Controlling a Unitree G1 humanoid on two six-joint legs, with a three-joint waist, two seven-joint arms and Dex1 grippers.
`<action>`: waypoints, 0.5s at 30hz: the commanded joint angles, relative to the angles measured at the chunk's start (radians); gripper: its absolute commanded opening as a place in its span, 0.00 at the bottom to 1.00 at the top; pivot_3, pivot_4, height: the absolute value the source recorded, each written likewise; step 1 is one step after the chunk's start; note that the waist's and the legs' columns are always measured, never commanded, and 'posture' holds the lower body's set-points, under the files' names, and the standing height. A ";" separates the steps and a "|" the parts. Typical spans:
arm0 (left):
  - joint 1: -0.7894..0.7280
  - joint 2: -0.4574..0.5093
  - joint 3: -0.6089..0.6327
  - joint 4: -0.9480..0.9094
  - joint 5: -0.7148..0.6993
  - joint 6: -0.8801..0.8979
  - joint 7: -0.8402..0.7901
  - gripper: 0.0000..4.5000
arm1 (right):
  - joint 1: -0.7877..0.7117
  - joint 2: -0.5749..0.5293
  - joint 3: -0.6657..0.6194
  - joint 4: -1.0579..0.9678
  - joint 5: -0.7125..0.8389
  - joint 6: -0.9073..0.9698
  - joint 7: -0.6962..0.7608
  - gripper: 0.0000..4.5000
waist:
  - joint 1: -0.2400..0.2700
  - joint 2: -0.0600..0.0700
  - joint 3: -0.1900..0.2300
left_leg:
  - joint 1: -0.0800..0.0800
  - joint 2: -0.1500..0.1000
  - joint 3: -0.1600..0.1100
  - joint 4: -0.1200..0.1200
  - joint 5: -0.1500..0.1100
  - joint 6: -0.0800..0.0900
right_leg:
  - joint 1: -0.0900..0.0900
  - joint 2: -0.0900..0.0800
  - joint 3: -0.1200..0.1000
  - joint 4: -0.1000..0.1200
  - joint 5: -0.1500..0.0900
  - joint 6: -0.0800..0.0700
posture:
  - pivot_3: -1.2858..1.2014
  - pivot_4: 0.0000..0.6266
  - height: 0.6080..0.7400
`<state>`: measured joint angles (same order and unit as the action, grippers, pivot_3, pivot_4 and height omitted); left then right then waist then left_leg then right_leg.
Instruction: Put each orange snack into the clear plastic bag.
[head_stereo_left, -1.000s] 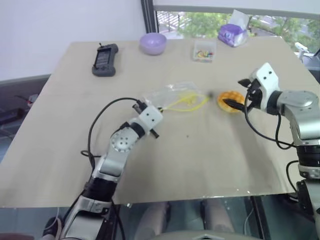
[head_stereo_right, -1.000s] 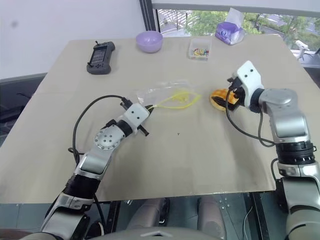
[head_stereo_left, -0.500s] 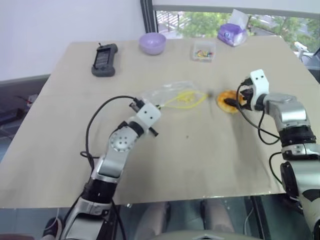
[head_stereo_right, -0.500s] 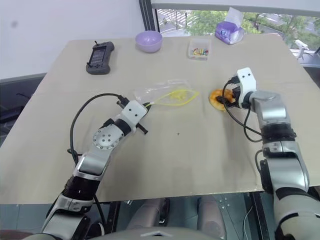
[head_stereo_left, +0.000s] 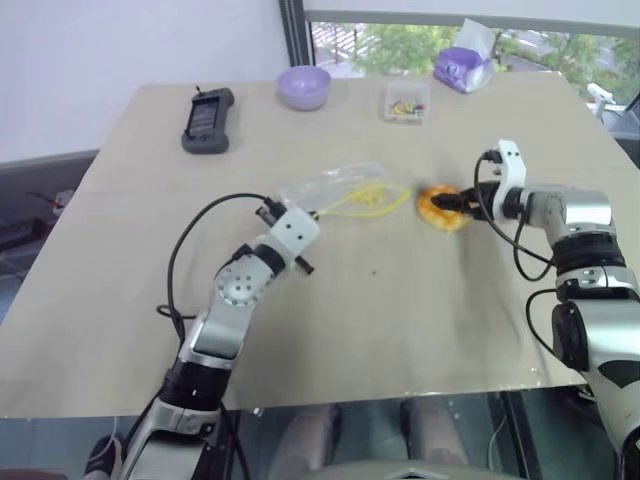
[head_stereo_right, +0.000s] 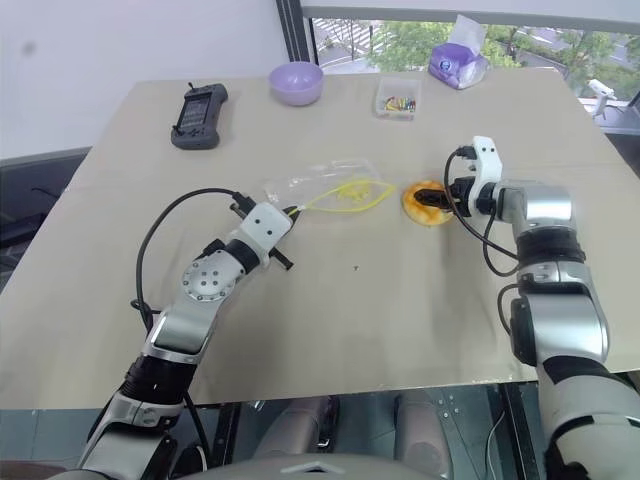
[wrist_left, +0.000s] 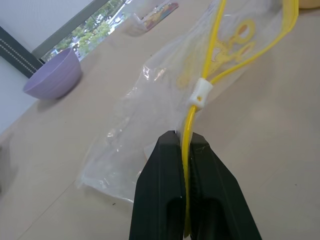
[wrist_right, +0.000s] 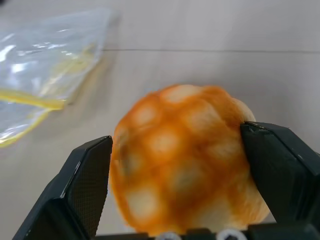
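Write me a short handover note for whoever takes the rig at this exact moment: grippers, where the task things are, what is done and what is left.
Left gripper: shut on the yellow seal strip of the clear plastic bag, which lies on the table near its middle.
Right gripper: open, its fingers on either side of the orange snack; not yet closed on it.
The snack sits on the table, to the right of the bag and apart from it.
Done: bag edge pinched, right fingers placed around the snack.
Left: close on the snack, lift it, carry it to the bag mouth and drop it in.
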<state>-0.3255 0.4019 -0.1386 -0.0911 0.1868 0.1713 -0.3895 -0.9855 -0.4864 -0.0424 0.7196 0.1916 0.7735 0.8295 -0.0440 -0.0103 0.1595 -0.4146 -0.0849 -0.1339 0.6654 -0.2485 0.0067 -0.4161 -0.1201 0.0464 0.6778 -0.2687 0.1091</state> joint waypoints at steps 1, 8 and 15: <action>-0.006 0.005 0.018 -0.039 0.003 -0.007 0.009 0.00 | 0.075 -0.013 0.121 -0.111 -0.043 -0.033 0.084 0.98 | 0.000 0.000 0.000 | 0.000 0.000 0.000 0.000 0.000 0.000 | 0.000 0.000 0.000 0.000 0.000 0.000 | 0.52 0.24 1.00; -0.008 0.006 0.020 -0.036 0.005 -0.007 0.011 0.00 | 0.184 -0.037 0.235 -0.272 -0.072 -0.054 0.166 0.98 | 0.000 -0.001 -0.001 | 0.001 0.000 0.000 0.000 0.000 0.000 | 0.001 0.000 0.000 0.000 0.000 0.000 | 0.52 0.24 1.00; -0.008 0.008 0.023 -0.035 0.007 -0.008 0.006 0.00 | 0.206 -0.046 0.280 -0.283 -0.130 -0.081 0.146 0.98 | 0.001 -0.001 -0.002 | 0.001 0.000 0.000 0.000 0.000 0.000 | 0.001 0.000 0.000 0.000 0.000 0.000 | 0.52 0.24 1.00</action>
<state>-0.3254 0.4029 -0.1305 -0.0920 0.1937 0.1712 -0.3892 -0.8195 -0.5420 0.1811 0.4158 0.0781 0.6789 0.9599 -0.0431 -0.0117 0.1577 -0.4137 -0.0847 -0.1344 0.6656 -0.2485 0.0066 -0.4153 -0.1198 0.0461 0.6778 -0.2687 0.1092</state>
